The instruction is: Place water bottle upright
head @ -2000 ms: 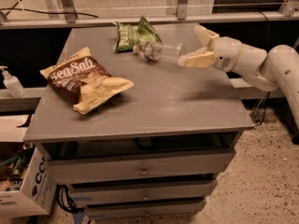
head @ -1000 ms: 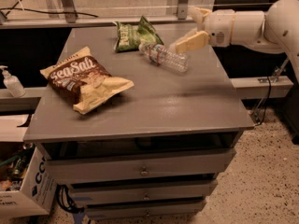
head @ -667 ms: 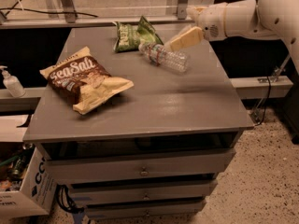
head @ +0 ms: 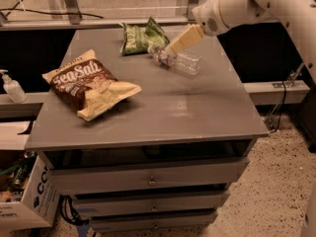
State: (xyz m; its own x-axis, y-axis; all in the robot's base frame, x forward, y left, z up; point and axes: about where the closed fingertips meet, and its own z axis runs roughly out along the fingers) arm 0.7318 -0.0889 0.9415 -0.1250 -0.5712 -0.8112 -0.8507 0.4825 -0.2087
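Upper centre, the water bottle (head: 181,62) lies sideways on the desk (head: 197,107). My tool (head: 174,46) angles down near its neck end, likely to right it. Whether its fingers are apart or together, I cannot tell.

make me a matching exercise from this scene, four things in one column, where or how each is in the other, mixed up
1 water bottle
2 brown chip bag
3 green chip bag
4 claw

a at the table's far edge
b on its side, not upright
c over the bottle's neck end
d front left of the table

Pairs: 1-b, 2-d, 3-a, 4-c
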